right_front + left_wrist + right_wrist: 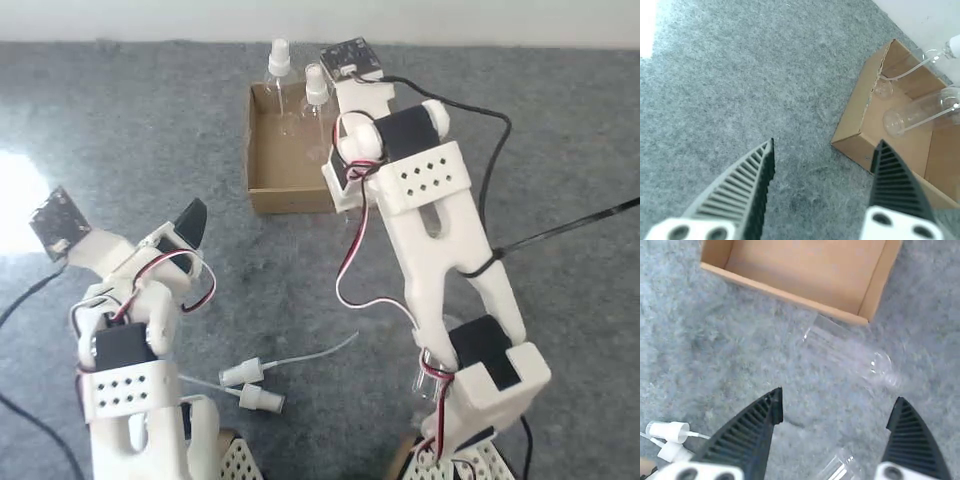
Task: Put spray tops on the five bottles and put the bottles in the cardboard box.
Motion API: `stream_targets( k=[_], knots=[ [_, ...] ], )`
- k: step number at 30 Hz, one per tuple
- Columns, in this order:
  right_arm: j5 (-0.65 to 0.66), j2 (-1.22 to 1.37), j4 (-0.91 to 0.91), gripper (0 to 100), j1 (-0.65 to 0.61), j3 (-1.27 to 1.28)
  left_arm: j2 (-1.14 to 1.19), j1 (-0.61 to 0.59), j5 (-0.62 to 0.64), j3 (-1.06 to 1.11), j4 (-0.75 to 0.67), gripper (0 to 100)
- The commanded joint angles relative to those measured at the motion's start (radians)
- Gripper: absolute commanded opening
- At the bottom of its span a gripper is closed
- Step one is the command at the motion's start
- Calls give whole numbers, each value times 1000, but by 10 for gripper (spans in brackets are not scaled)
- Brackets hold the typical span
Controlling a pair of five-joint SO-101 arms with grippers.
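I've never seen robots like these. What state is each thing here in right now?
Cardboard box: open-topped, holding two bottles.
Two bottles in the box: upright, spray tops on.
Loose bottle: lying on its side on the carpet beside the box, no spray top.
Two loose spray tops: lying on the carpet, not fitted.
Left pincer: open, empty.
Right pincer: open, empty.

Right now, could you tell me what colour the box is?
The cardboard box is plain brown; left wrist view shows it best.
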Motion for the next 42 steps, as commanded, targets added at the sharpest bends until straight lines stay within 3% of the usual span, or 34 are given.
stream_targets(
  k=[1,6,13,19,32,42],
  knots=[
    [-15,-96,41,307,31,31,-14,0,-8,-7,-23,291],
    [-46,-74,5,298,68,84,-14,0,-8,-7,-23,291],
    [-201,4,-153,90,124,106,-14,0,-8,-7,-23,291],
    [-333,147,-182,131,117,104,-14,0,-8,-7,-23,291],
    [-405,302,-328,84,124,103,-14,0,-8,-7,-23,291],
    [-388,358,-231,105,119,103,-14,0,-8,-7,-23,291]
  ],
)
